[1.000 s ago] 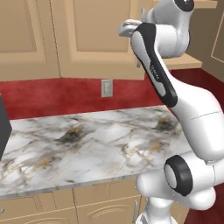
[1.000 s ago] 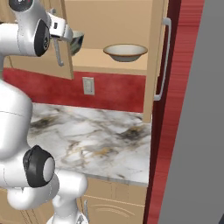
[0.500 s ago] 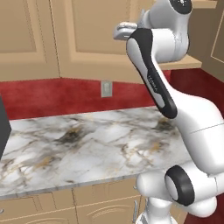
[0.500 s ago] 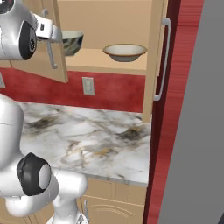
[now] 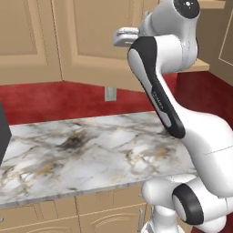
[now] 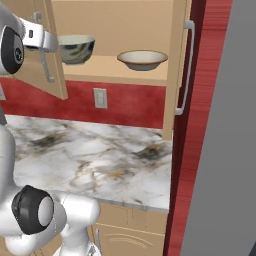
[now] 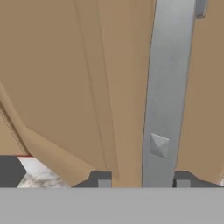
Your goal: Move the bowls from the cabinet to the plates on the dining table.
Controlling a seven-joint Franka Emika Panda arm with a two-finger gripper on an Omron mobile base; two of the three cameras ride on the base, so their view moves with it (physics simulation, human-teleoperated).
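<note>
grey-green bowl point(image 6: 76, 48) left side hidden behind cabinet door point(image 6: 46, 45), door handle point(image 7: 168, 92) cut off at top

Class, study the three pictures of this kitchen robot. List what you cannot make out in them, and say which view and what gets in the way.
- Deep grey-green bowl: its left side is hidden by the open tan wooden cabinet door in the right base view.
- Long silver bar handle: cut off at the top edge in the hand view.
- Gripper: whether its jaws touch the handle is unclear.
- White marble counter: its right end is covered by the white arm in the left base view.
</note>
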